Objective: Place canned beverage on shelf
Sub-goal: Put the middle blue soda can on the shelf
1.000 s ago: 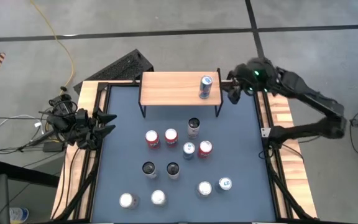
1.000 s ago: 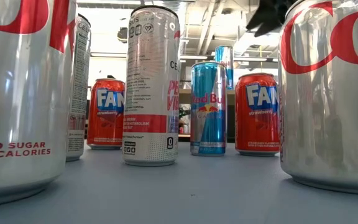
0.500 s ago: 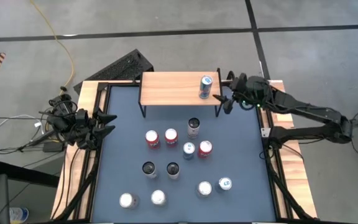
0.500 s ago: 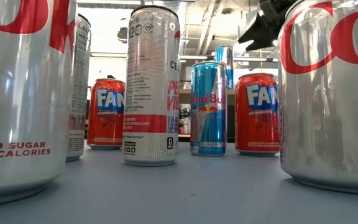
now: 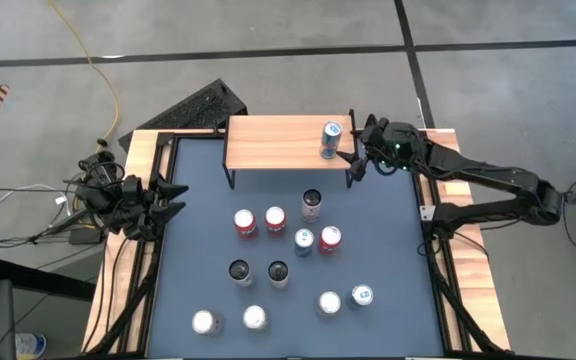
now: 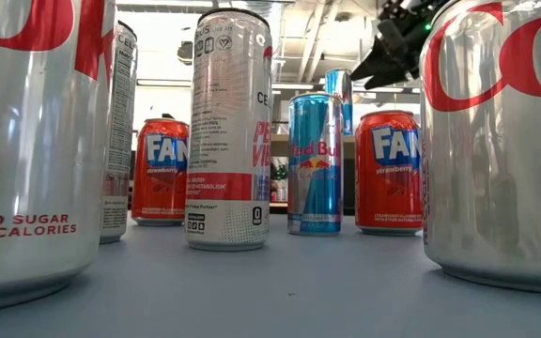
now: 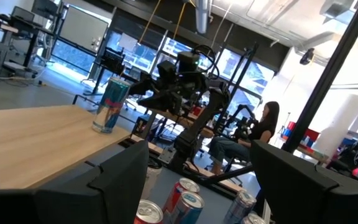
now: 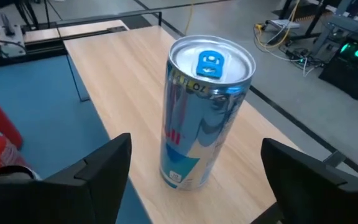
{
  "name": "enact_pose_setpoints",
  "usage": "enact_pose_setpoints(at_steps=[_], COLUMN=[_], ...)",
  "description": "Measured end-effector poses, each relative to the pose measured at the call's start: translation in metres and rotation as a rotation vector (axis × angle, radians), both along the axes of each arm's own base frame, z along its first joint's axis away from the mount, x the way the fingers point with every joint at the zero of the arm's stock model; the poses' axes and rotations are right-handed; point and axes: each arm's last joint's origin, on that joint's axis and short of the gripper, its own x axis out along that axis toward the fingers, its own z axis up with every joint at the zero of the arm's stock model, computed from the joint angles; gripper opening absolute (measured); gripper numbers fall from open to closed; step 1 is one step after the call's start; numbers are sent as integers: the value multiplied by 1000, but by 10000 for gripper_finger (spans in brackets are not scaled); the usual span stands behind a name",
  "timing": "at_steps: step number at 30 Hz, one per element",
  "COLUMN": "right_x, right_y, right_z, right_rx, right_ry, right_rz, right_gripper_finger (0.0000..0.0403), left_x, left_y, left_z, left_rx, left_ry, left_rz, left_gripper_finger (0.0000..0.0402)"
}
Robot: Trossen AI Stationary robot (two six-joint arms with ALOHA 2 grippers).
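Note:
The shelf (image 5: 283, 143), a low rack with a light wooden top and thin black legs, stands at the table's far middle. A blue and silver canned beverage (image 5: 330, 140) stands upright on the shelf's right end, also plain in the right wrist view (image 8: 204, 118). My right gripper (image 5: 359, 158) is open just right of this can, pointing at it. Its two fingers (image 8: 104, 168) stand wide on either side of the can, apart from it. In the low view my right gripper (image 6: 390, 54) hangs at the upper right. My left gripper (image 5: 173, 198) waits open at the table's left edge.
Several more cans stand on the blue mat in front of the shelf: a tall white one (image 5: 311, 204), red ones (image 5: 245, 222) (image 5: 330, 237) and silver ones near the front (image 5: 255, 318). A black box (image 5: 200, 108) lies behind the shelf's left end. A person (image 7: 263, 127) sits in the room beyond.
My right gripper has come down and toward the table's left, nearer the can on the shelf, and has turned a little. The can and the shelf have kept still.

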Motion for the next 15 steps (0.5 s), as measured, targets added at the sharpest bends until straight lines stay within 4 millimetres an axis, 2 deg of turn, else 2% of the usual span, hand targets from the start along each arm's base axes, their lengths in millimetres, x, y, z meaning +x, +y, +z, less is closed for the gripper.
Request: enact_pose_setpoints(at_steps=[6, 15], right_x=[-1, -1], right_y=[-1, -2], right_z=[0, 0], right_rx=[-19, -26], right_ry=[8, 13], right_rz=[-49, -74], right_gripper_finger=[369, 371], left_x=[0, 0], left_y=[0, 0], left_z=[0, 0], left_rx=[-5, -12], left_ry=[0, -2], left_rz=[-4, -5], left_gripper_finger=[272, 272])
